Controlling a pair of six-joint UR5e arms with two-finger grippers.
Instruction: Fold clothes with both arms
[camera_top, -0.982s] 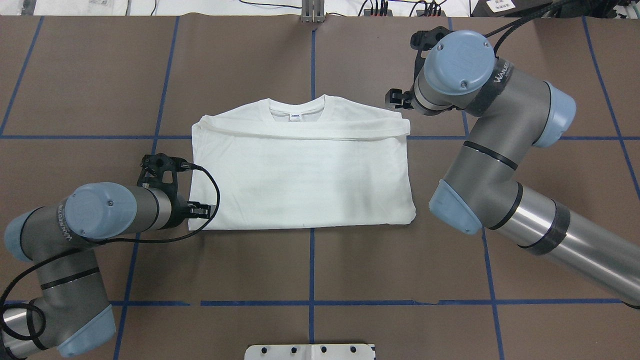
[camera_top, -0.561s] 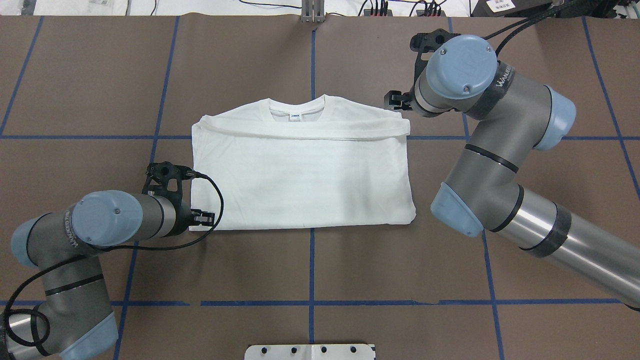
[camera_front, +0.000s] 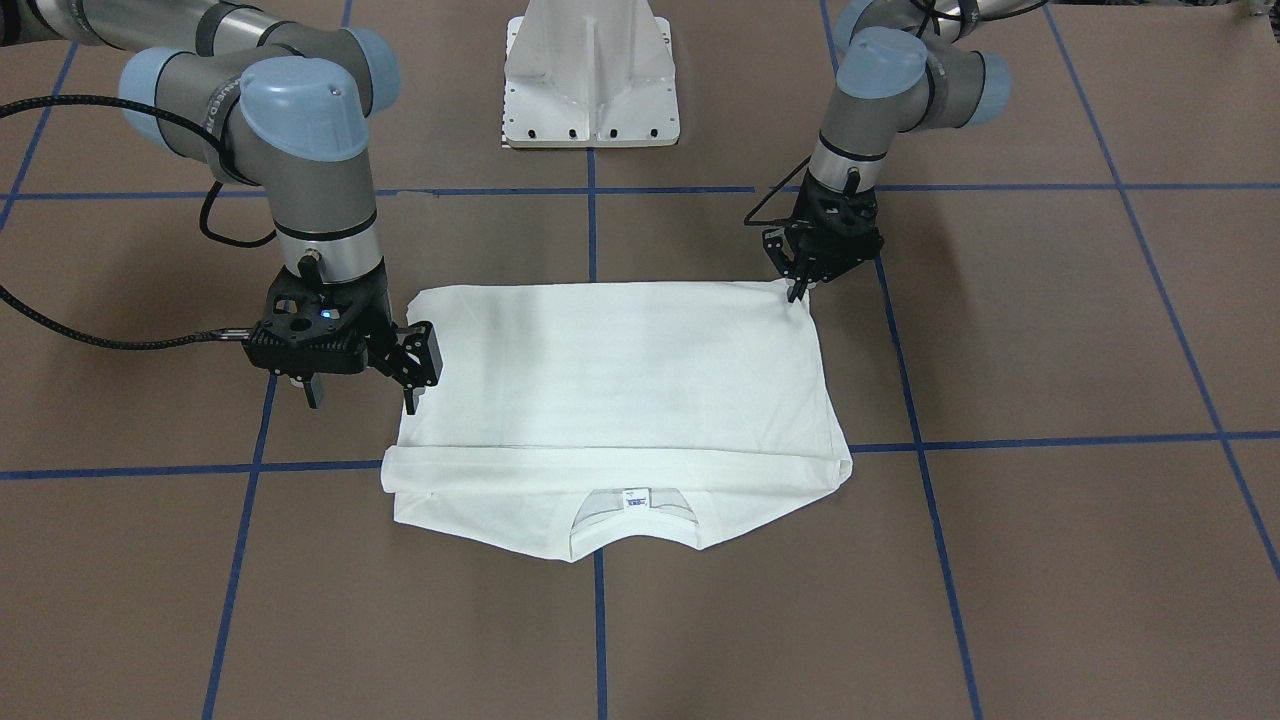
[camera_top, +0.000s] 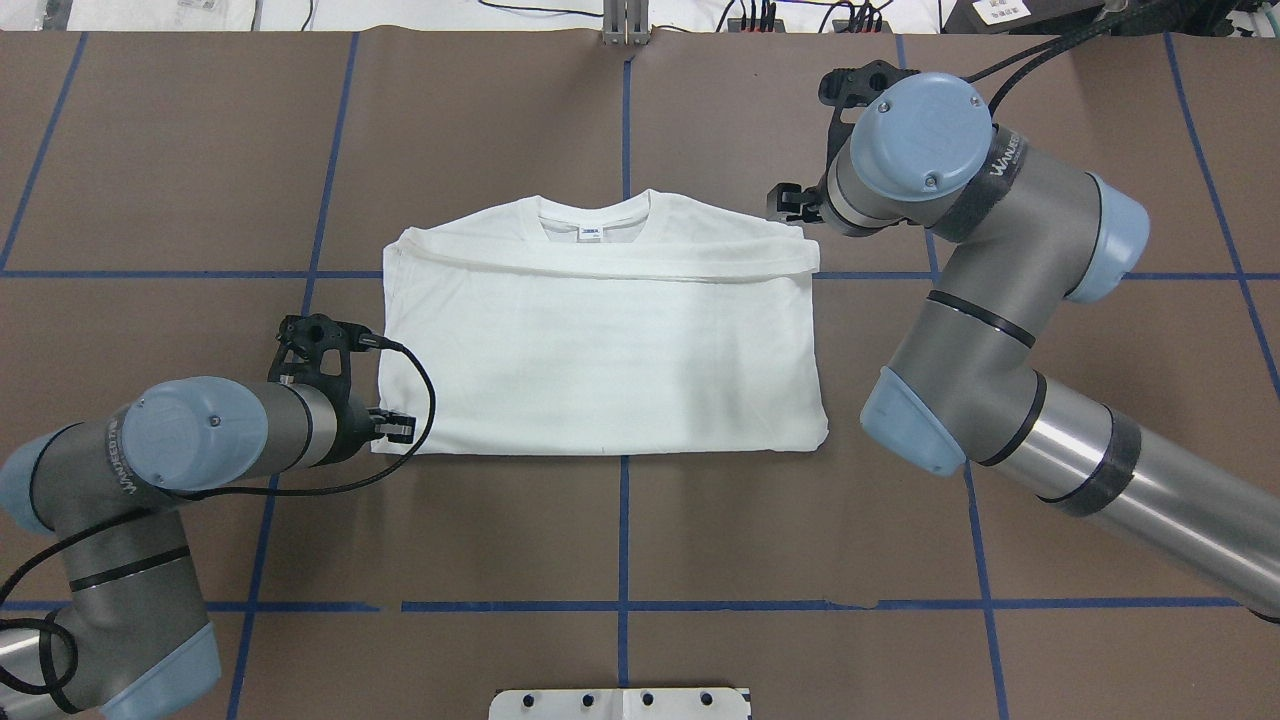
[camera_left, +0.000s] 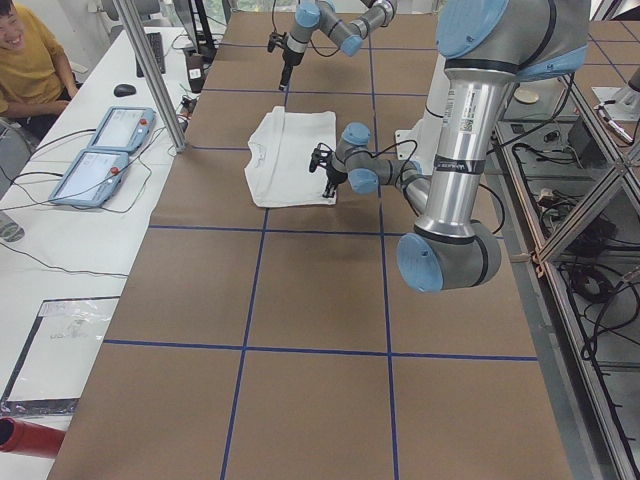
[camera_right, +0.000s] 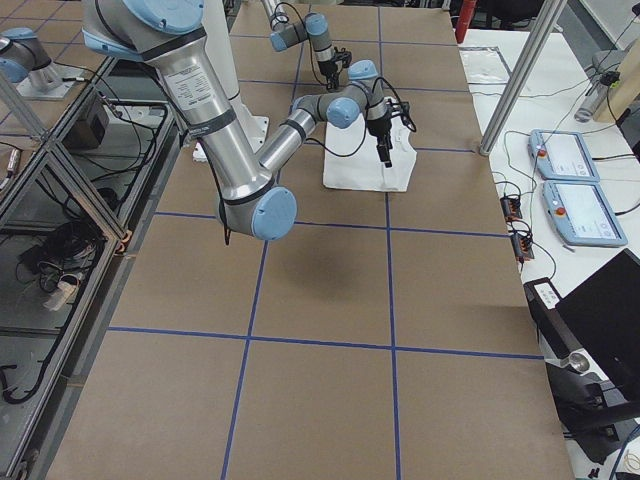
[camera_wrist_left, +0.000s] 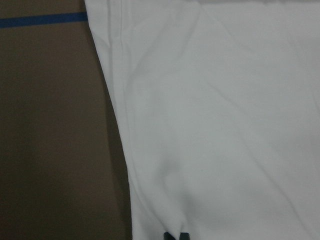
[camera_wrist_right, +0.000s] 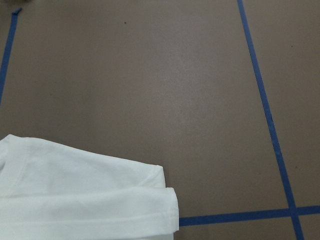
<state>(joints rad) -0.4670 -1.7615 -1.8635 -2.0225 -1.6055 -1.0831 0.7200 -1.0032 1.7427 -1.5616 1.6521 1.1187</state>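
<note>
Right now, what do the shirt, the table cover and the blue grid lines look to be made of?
T-shirt: soft matte white knit, likely cotton; it creases softly and has a ribbed collar.
Table cover: matte brown sheet, paper or similar; flat and dull, no shine.
Grid lines: probably blue adhesive tape; narrow flat strips, one with a break in it.

Table top (camera_top: 150, 150): brown covering, squared off with blue tape lines (camera_top: 623, 520). White metal pedestal (camera_front: 592, 75), bolted at one long edge. White side bench (camera_left: 60, 250) opposite, bearing two grey control tablets (camera_left: 120, 128) with red buttons, a mouse (camera_left: 125, 90) and loose cables. Aluminium post (camera_left: 150, 75), upright. One person in a yellow top (camera_left: 30, 60) at the bench. Dark laptop (camera_right: 600, 310). Open metal frame (camera_right: 60, 170) holding cables. Light even and diffuse.
</note>
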